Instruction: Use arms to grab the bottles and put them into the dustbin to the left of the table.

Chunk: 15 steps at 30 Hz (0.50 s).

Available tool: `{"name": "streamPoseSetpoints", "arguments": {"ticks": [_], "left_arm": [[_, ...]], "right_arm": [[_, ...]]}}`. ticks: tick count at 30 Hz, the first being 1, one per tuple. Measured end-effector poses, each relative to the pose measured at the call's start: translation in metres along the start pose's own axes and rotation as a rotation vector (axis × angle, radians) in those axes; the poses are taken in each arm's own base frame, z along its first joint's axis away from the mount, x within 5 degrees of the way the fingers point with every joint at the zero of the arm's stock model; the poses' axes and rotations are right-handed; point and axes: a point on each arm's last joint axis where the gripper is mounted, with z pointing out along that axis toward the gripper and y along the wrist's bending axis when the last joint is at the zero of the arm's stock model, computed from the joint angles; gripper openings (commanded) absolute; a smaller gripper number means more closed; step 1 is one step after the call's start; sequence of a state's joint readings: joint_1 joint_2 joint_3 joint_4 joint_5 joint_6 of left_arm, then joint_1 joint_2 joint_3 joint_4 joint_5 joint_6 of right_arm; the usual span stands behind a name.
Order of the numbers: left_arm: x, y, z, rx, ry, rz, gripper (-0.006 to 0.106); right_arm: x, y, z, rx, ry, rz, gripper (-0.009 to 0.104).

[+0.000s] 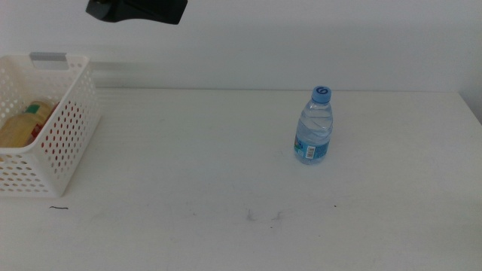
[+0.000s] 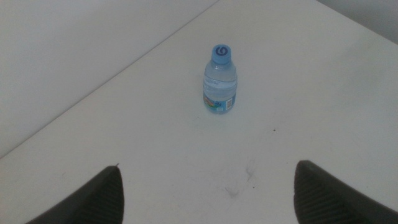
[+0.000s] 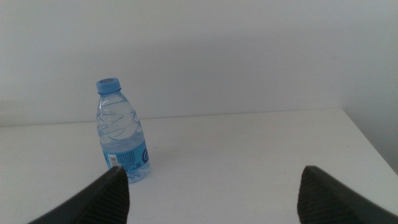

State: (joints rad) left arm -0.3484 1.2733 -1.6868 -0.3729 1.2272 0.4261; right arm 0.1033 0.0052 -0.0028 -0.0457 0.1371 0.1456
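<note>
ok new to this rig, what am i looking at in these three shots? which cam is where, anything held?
Two robot arms work at a white table. The middle picture looks down from a fixed camera; one arm's dark gripper shows at its top edge. The other two come from cameras on each wrist. The dark shapes at their bottom edges are jaws: left gripper and right gripper, both wide open and holding nothing. A blue-capped water bottle stands upright on the table. At the table's left sits a white perforated basket with a yellow-drink bottle already inside.

A bare lab-like test bench: plain white table (image 1: 226, 173) against a blank white wall (image 1: 301, 38).
</note>
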Motion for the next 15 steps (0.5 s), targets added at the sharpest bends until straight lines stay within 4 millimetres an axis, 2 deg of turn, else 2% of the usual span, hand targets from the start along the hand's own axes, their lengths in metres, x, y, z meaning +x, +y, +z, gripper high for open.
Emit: {"name": "streamPoseSetpoints", "arguments": {"ticks": [8, 11, 15], "left_arm": [[0.0, 0.001, 0.0, -0.007, 0.003, 0.003, 0.094], [0.0, 0.001, 0.0, -0.009, 0.004, 0.004, 0.094], [0.0, 0.002, 0.0, -0.018, -0.002, 0.006, 0.094]], "right_arm": [[-0.004, 0.001, 0.004, -0.001, 0.055, 0.058, 0.089], [-0.023, 0.003, 0.014, 0.008, 0.101, 0.022, 0.089], [-0.051, 0.009, 0.042, -0.027, 0.098, -0.086, 0.089]]}}
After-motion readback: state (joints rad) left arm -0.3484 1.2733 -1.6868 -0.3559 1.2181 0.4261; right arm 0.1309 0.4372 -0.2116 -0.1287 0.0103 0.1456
